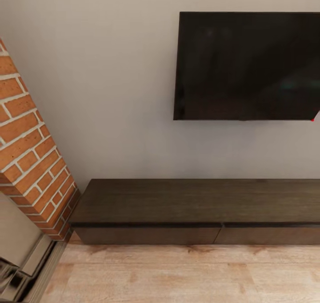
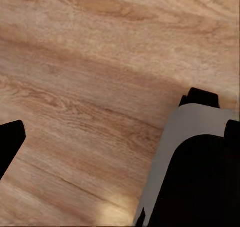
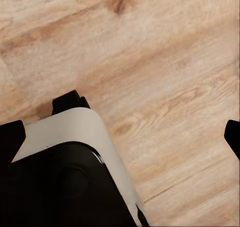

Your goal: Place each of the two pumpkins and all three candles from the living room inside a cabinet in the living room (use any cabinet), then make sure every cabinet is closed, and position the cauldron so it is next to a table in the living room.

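Note:
The long, low dark-brown cabinet (image 1: 195,203) stands against the wall ahead of me in the head view. Its top is bare and both visible flat drawer fronts (image 1: 146,235) are shut. The pumpkins, candles, cauldron and table are out of view. My left gripper (image 2: 121,137) hangs over the wooden floor, its black fingertips (image 2: 10,144) far apart at the frame's edges with nothing between them. In the right wrist view my right gripper (image 3: 122,137) likewise hangs open over the floor, both fingertips (image 3: 233,137) showing at the edges.
A dark television (image 1: 246,65) hangs on the pale wall above the cabinet. A red brick fireplace column (image 1: 31,160) juts out at the left, touching the cabinet's end. Light wood floor (image 1: 178,272) lies before the cabinet. My grey-and-black base (image 2: 195,177) (image 3: 65,172) sits beneath both grippers.

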Controlling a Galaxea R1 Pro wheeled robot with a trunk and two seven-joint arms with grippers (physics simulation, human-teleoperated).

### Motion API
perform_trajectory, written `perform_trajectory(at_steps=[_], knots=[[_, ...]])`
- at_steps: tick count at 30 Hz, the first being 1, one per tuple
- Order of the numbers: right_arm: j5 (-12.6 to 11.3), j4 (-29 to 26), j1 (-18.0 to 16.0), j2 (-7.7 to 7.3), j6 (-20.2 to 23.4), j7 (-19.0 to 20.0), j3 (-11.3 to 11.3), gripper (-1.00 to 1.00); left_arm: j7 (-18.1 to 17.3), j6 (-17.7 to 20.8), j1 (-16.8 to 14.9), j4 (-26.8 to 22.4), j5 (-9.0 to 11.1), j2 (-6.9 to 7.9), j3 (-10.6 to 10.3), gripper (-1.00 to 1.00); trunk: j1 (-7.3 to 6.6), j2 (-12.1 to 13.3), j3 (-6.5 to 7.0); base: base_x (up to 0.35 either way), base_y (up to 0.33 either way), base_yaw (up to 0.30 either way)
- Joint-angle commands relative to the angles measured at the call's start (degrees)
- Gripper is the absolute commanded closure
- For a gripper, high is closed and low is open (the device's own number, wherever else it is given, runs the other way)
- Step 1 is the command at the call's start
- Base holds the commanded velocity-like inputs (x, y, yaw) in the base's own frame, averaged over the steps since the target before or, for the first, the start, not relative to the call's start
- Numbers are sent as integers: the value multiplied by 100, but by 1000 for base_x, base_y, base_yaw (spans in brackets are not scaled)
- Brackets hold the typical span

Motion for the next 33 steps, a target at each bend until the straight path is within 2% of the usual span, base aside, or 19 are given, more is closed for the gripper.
perform_trajectory(at_steps=[1, 5, 8, 12, 33], knots=[[-4, 40, 95, 4, -36, 3, -34, -100, 4, -25, 91, 16, 46, -27, -59, -100, 0, -2, -3, 0, 0, 0], [-11, 103, 328, 23, -37, 4, -33, -100, 8, -13, 406, 19, 60, -74, -53, -100, 0, -2, -3, 0, 0, 0], [-21, 117, 366, 114, -30, 4, -32, -100, 13, 8, 500, 19, 71, -70, -44, -100, 0, -2, -3, 0, 0, 0], [-28, 120, 373, 231, -34, 4, -39, -100, 13, -10, 529, 17, 50, -52, -39, -100, 0, -2, -3, 0, 0, 0], [-22, 121, 375, 240, -34, 4, -41, -100, 13, -4, 532, 16, 48, -67, -33, -100, 0, -2, -3, 0, 0, 0]])
